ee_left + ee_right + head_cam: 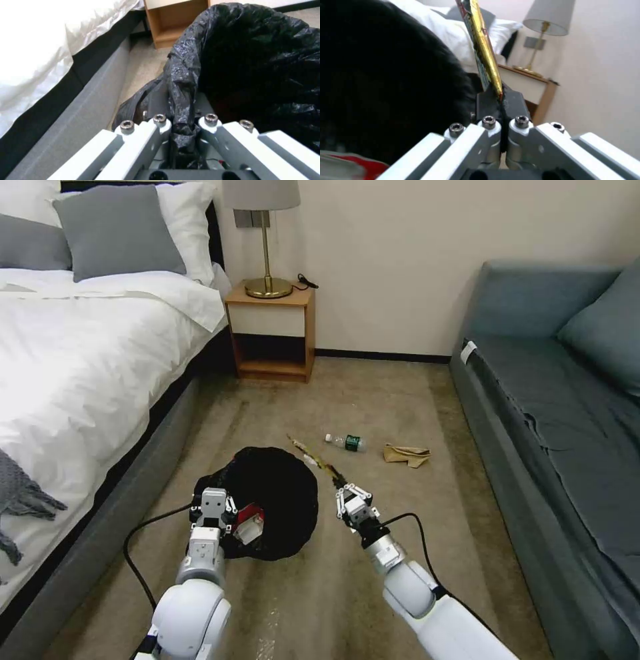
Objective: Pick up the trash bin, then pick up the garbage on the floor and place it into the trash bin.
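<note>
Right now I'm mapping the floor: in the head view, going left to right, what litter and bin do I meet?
Trash bin → gold snack wrapper held in the right hand → clear bottle → crumpled tan paper.

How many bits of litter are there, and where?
4: a red-white wrapper in the bin, a gold wrapper in the right gripper, a bottle and tan paper on the carpet.

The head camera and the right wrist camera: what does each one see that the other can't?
Head view alone: the clear bottle and tan paper on the floor, the sofa, and the left tool gripping the trash bin.

Right wrist view alone: the fingers pinched on the wrapper's end.

Both: the right tool holding the gold snack wrapper, the bin, the lamp.
</note>
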Motion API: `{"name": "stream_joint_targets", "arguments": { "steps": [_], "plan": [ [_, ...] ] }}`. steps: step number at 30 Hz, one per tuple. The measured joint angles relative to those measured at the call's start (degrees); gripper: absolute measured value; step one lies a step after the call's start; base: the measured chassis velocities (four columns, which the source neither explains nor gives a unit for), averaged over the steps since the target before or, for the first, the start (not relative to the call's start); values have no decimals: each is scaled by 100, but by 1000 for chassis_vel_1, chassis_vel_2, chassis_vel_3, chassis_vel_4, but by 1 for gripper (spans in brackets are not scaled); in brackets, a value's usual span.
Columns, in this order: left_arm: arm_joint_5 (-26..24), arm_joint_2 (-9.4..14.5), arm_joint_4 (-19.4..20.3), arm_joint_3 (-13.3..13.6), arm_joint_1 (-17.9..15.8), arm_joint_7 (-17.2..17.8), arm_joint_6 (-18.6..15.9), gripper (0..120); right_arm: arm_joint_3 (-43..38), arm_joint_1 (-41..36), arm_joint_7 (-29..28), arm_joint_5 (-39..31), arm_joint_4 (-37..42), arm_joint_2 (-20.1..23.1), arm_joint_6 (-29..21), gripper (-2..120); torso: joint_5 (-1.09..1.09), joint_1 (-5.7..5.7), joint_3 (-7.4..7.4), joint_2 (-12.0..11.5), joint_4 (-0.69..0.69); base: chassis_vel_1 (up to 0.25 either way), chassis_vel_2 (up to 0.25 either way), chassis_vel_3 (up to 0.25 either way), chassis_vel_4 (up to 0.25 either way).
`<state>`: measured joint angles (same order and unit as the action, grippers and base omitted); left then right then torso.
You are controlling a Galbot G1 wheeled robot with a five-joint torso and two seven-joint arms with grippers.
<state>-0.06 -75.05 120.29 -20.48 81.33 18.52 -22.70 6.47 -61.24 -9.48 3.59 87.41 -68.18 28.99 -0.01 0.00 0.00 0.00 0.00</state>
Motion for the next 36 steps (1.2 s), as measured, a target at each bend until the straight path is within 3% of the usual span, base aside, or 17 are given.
{"name": "stream_joint_targets", "arguments": {
  "steps": [11, 26, 36],
  "plan": [
    [-7, -64, -55, 120, -54, -102, 63, 3, 511, -4, 252, -358, -29, -150, 159, 0, 0, 0, 0, 0, 0, 0, 0, 0, 0],
    [-38, -124, -17, 141, 10, -144, 132, 3, 707, 382, 294, -341, -781, -365, 195, 0, 0, 0, 0, 0, 1, 0, 0, 0, 0],
    [-40, -100, 20, 84, 59, -222, 213, 3, 740, 385, 289, -293, -894, -414, 214, 36, 1, 0, 1, 0, 0, 0, 0, 0, 0]
  ]
}}
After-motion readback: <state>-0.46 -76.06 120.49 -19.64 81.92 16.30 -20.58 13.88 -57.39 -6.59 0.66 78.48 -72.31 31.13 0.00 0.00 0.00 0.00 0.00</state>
